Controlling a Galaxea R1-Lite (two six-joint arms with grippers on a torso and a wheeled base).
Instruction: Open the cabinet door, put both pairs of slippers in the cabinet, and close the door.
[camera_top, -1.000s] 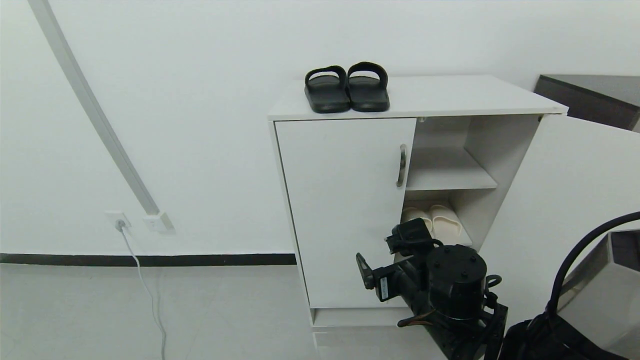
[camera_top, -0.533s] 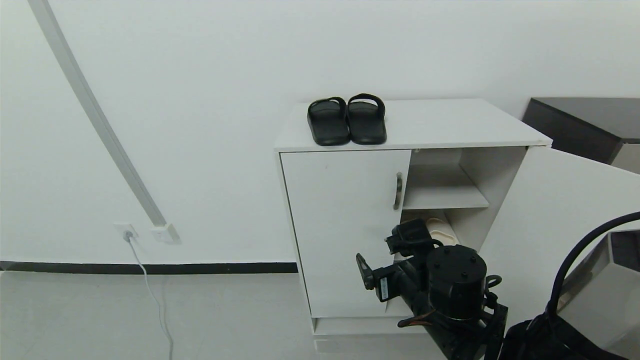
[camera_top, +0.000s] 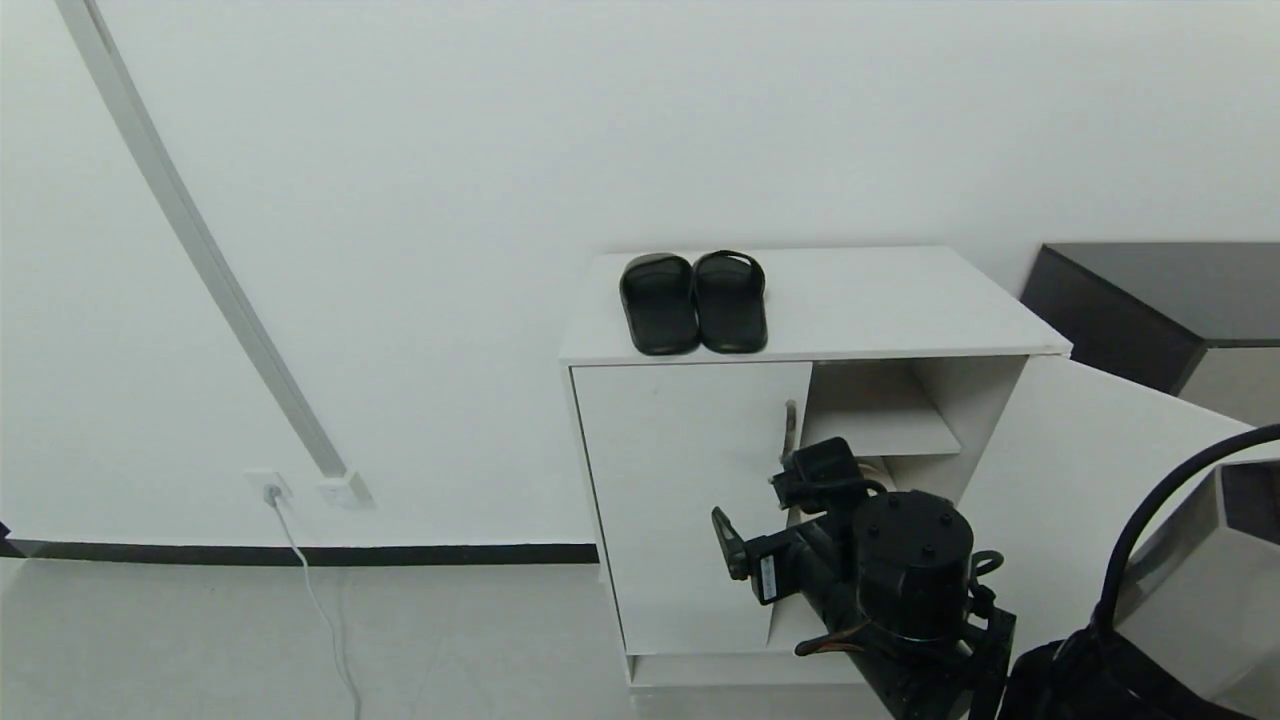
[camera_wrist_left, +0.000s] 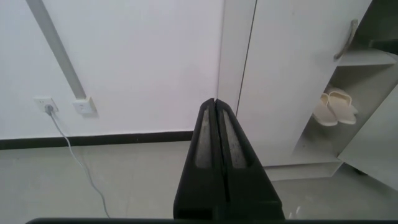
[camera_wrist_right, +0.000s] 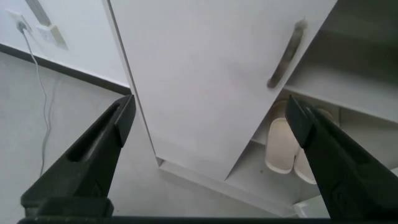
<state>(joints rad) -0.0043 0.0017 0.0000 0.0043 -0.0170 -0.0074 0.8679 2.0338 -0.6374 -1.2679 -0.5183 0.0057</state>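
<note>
**Black pair lies above the right claw, on the cabinet top**

Nearest us, the right claw (camera_wrist_right: 209, 106) hangs with its fingers spread wide and nothing between them. It faces the lower part of the closed door (camera_wrist_right: 205, 74), beside the handle (camera_wrist_right: 286, 53). The left claw (camera_wrist_left: 216, 140) has its fingers pressed together on nothing and looks at the cabinet (camera_top: 880, 300) from off to its left, well apart. We judge the right arm (camera_top: 900, 560) the nearer one for the next reach.

Past the claws, the open door (camera_top: 1090, 470) stands swung out on the right. Inside, the cream slippers (camera_wrist_right: 289, 143) lie side by side on the lower shelf (camera_wrist_right: 258, 158), so one pair is already stowed.

Farthest and highest, the black slippers (camera_top: 693, 302) sit on the cabinet top near its front left, over the closed door. From the right claw they lie upward and a little to our left. Their long axis runs front to back. The straps seem to be at the wall end, heels toward us, though the steep angle leaves us unsure. By our reckoning the claw must rise above the top's front edge before it can close on them.

The head view gives us the cabinet top and the black pair. The wrist views give us the lower shelf, the cream pair and how each claw's fingers stand.
</note>
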